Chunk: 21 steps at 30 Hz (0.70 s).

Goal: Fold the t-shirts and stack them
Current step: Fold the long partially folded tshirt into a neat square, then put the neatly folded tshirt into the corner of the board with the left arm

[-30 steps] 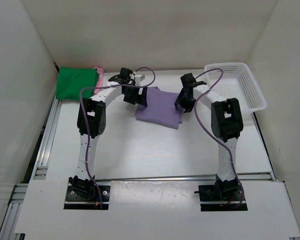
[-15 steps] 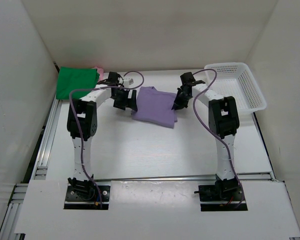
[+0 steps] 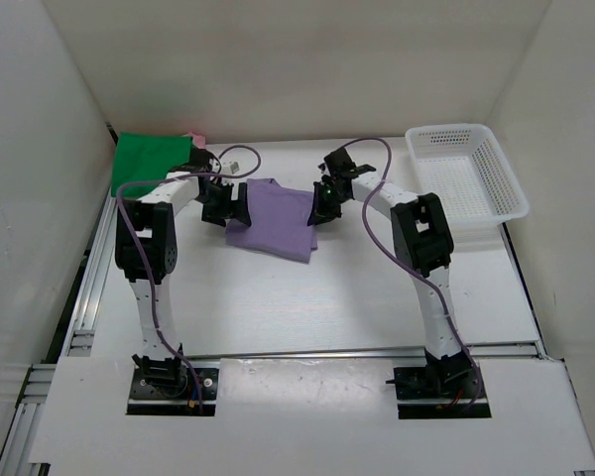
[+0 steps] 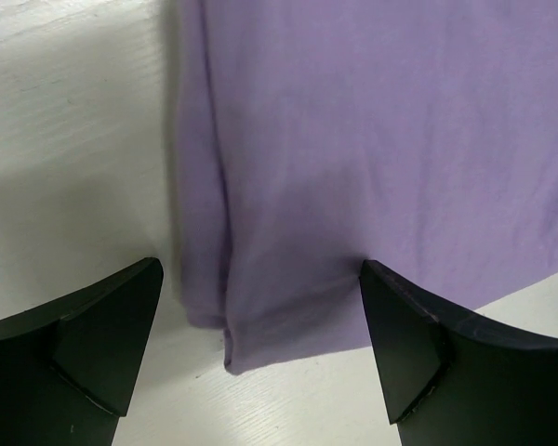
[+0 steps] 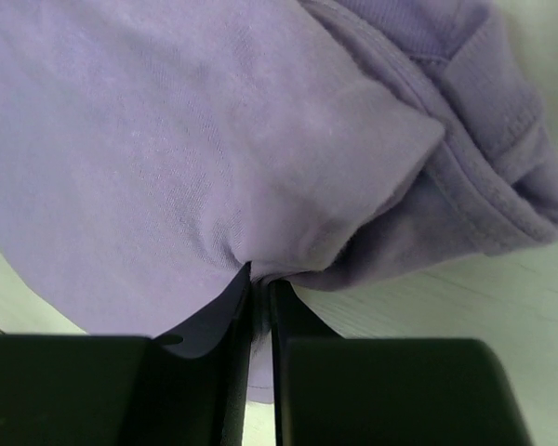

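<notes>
The folded light purple t-shirt (image 3: pixel 271 220) (image 4: pixel 372 139) (image 5: pixel 167 139) lies on the white table, left of centre. My right gripper (image 3: pixel 322 201) (image 5: pixel 260 279) sits at its right edge, shut on a pinch of the purple cloth. At the shirt's left edge my left gripper (image 3: pixel 228 206) (image 4: pixel 260 325) stands open, its fingers (image 4: pixel 102 344) either side of the shirt's near corner and gripping nothing. A folded bright green t-shirt (image 3: pixel 151 162) rests at the back left, with a sliver of the pink t-shirt (image 3: pixel 196 139) showing from under its right side.
A white mesh basket (image 3: pixel 466 169) stands at the back right. White walls close in the table at the back and on both sides. Purple cables loop over both arms.
The right gripper has shut on the purple shirt's edge. Both arms and the purple shirt have moved left, toward the green shirt.
</notes>
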### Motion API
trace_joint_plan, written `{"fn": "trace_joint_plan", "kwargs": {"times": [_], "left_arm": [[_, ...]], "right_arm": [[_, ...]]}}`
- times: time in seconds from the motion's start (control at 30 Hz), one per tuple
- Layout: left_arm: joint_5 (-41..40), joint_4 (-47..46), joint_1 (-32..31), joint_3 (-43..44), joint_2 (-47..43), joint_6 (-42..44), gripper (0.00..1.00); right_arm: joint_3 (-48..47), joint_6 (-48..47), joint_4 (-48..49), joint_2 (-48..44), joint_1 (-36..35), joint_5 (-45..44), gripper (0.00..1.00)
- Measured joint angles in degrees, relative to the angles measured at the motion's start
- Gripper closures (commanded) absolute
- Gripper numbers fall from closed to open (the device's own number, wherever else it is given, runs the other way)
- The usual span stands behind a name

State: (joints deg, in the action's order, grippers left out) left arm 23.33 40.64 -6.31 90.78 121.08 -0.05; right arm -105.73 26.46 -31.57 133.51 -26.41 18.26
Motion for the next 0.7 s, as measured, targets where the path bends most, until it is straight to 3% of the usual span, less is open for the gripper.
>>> {"fn": "trace_joint_plan", "kwargs": {"times": [0.2,0.4,0.43,0.47,0.7], "left_arm": [[-0.1,0.8,0.2,2.2,0.9,0.0,0.01],[2.5,1.8,0.5,11.0,7.5,-0.3,0.05],[3.6,1.9,0.5,12.7,8.7,-0.3,0.10],[4.4,1.8,0.4,13.6,9.4,-0.3,0.20],[10.5,1.8,-0.1,15.2,12.5,-0.6,0.57]], "right_arm": [[-3.2,-2.3,-1.0,2.0,-0.3,1.3,0.87],[-3.3,-4.2,-1.3,2.0,-0.3,1.8,0.87],[-3.3,-4.3,-1.3,2.0,-0.3,1.9,0.87],[-3.3,-4.5,-1.3,2.0,-0.3,1.9,0.87],[-3.2,-4.4,-1.4,2.0,-0.3,2.3,0.87]]}}
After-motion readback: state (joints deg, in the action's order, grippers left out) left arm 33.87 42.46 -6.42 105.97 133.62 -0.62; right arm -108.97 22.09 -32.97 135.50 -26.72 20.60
